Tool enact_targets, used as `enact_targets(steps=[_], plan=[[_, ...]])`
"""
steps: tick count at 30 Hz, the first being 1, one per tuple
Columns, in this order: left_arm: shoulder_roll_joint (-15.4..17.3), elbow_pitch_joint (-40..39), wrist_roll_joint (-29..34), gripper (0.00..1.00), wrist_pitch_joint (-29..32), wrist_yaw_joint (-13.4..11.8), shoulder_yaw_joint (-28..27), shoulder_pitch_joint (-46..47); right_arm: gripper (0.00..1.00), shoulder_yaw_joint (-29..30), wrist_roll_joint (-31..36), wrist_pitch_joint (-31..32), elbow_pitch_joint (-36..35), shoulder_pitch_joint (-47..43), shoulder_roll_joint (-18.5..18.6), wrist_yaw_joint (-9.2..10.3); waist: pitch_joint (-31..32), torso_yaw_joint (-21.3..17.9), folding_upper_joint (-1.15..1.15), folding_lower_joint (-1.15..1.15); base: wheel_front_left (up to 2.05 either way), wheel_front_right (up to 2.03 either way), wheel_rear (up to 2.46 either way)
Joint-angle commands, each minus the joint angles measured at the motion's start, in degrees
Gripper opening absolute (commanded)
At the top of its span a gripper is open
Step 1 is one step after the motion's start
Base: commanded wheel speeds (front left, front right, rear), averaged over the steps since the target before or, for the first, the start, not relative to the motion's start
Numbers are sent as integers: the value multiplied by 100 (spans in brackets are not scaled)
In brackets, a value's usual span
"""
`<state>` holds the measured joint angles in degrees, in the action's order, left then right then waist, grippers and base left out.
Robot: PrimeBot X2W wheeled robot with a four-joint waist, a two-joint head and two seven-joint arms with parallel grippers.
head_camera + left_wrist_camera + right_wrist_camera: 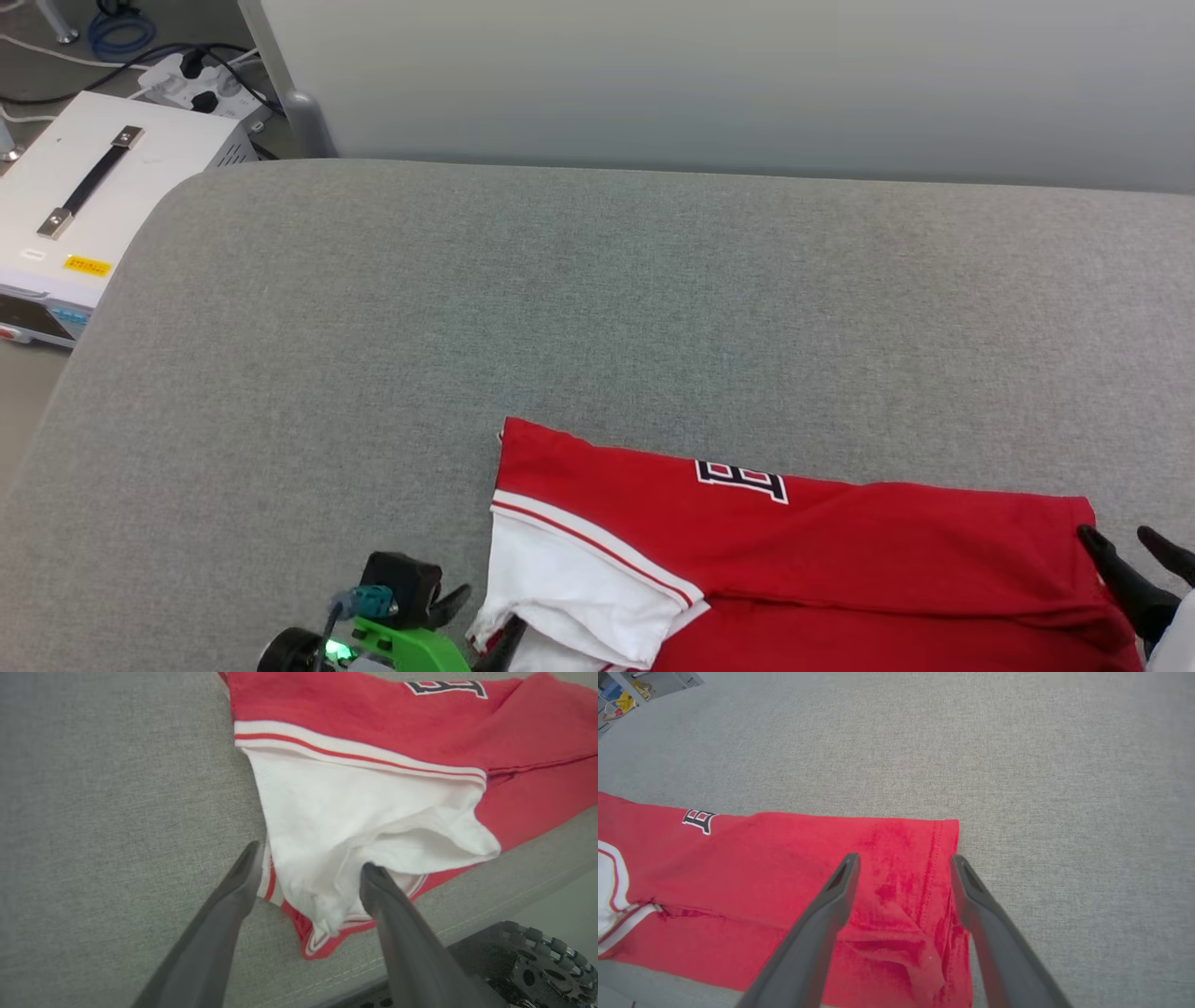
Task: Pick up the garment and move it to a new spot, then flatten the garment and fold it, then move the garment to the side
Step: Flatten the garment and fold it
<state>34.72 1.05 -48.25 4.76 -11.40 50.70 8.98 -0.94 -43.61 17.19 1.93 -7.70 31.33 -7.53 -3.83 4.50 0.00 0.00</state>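
The garment, a red T-shirt with a white sleeve and striped trim, lies folded lengthwise at the near edge of the grey cushion. Part of a black-and-white letter shows on its chest. My left gripper is open at the sleeve end; in the left wrist view its fingers straddle the bunched white sleeve of the garment. My right gripper is open at the hem end. From the right wrist, that gripper stands over the red hem corner of the garment, gripping nothing.
A white equipment case with a black handle stands on the floor at the far left, with a power strip and cables behind it. A pale wall panel runs along the cushion's far edge. The robot's wheeled base sits below the near edge.
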Motion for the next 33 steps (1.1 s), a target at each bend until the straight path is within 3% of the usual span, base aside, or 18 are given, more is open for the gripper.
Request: enact_targets(steps=[1,8,12,17,24,33], plan=[[61,-57,81,100,-90,-54,-70,60,100,100,-35,72,-129,-72,-46,4,32,19,0,0,0,0,0],[212,-527,306,100,-674,-449,-553,236,100,824,276,710,-663,-147,-502,4,70,84,0,0,0,0,0],[156,-686,419,100,-1375,-692,-967,274,100,1226,639,1199,-690,-192,-952,4,44,103,0,0,0,0,0],[-184,-712,516,100,-1943,-707,-1590,166,100,1831,1268,1680,-496,-160,-1617,4,-59,144,0,0,0,0,0],[-759,-701,1310,100,-1974,-389,-2625,-182,100,2206,1625,1872,-269,38,-2123,4,-251,174,0,0,0,0,0],[-1534,-264,2029,100,-1975,457,-3573,-487,100,2299,1719,1905,398,294,-2232,4,-489,230,0,0,0,0,0]])
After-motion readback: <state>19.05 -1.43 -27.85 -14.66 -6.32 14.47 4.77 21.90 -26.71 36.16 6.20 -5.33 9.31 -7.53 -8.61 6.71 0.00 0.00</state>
